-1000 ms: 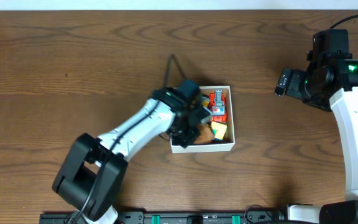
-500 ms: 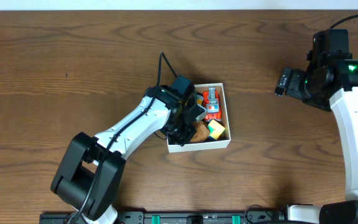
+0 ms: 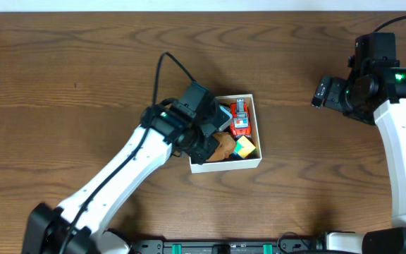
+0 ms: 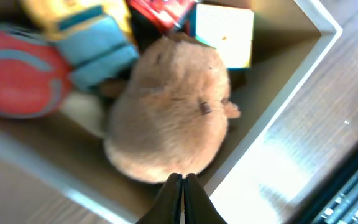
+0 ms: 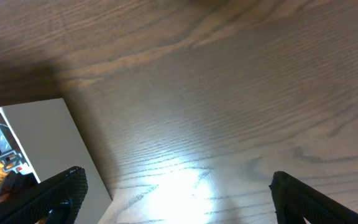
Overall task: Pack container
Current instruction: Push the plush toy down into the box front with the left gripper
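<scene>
The container (image 3: pixel 228 164) is a small white-walled square box in the middle of the table. It holds a brown plush toy (image 3: pixel 223 147), a red truck (image 3: pixel 240 118), a yellow-green cube (image 3: pixel 244 147) and a blue toy (image 3: pixel 224 113). My left gripper (image 3: pixel 208 143) hangs over the box's left side. In the left wrist view its fingers (image 4: pixel 182 182) are shut and empty, just above the plush (image 4: pixel 169 118) inside the box wall (image 4: pixel 272 118). My right gripper (image 5: pixel 179 199) is open and empty, far right over bare table.
The left wrist view also shows a red ball (image 4: pixel 17 71), a blue and yellow toy (image 4: pixel 89 37) and the cube (image 4: pixel 225 34) in the box. The right wrist view shows the box's white outer wall (image 5: pixel 33 143) at its left edge.
The box has slid a little to the left and away. My left arm has lifted, its gripper still over the box. The right arm has not moved.
</scene>
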Robot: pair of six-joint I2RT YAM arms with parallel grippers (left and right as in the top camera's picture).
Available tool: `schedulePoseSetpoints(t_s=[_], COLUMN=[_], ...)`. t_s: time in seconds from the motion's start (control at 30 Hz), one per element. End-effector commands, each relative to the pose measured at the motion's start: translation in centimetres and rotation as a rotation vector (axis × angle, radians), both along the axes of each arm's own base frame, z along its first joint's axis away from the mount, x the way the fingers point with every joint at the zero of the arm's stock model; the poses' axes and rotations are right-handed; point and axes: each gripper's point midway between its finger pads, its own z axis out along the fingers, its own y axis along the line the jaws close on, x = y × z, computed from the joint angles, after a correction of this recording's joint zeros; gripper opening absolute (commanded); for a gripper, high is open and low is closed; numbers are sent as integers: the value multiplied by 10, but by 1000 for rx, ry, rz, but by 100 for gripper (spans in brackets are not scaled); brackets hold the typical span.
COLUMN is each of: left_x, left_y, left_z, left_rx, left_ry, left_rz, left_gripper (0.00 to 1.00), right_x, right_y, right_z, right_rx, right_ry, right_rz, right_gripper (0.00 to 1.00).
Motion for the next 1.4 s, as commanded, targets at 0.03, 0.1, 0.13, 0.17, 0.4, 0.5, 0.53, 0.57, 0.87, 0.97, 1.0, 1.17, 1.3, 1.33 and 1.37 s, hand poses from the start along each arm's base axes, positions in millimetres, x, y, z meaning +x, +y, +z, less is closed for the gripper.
schedulePoseSetpoints(t_s=[0.03,0.1,0.13,0.17,0.4,0.5,0.53,0.57,0.87,0.97,1.0,1.17,1.3,1.33,1.37], left_x=[19,23,25,26,20,16,14,12,3,-7,-10,-18,-19,-19,-20], left_y=[15,12,10,9,-7,-13,-15,-18,-33,-41,-44,-41,-41,-40,-39], left_z=[17,22,23,22,3,-3,-5,-8,-50,-70,-77,-111,-113,-112,-110], left_rx=[55,36,27,25,-8,2,6,9,70,51,47,95,98,99,102], left_ry=[-141,-165,-170,-168,-85,-70,-65,-60,41,133,167,260,265,266,270], left_rz=[51,53,52,52,15,-4,-14,-23,-42,-63,-69,-69,-69,-69,-68], left_gripper=[6,6,7,6,6,6,6,6,6,6,6,5,6,6,6], right_x=[0,0,0,1,2,2,2,2,1,1,1,0,-1,-1,-1], right_y=[-4,-4,-4,-4,-4,-4,-4,-4,-4,-4,-4,-4,-4,-4,-4], right_z=[4,4,4,4,5,5,5,5,4,4,4,4,3,3,3], right_rx=[-23,-23,-23,-23,-22,-22,-22,-22,-23,-22,-22,-22,-22,-22,-22], right_ry=[-13,-14,-16,-17,-23,-23,-23,-23,-20,-19,-19,-16,-11,-11,-11], right_rz=[14,14,13,13,13,13,13,13,13,14,13,14,14,14,14], right_gripper=[97,97,97,97,97,97,97,97,97,97,97,97,97,97,97])
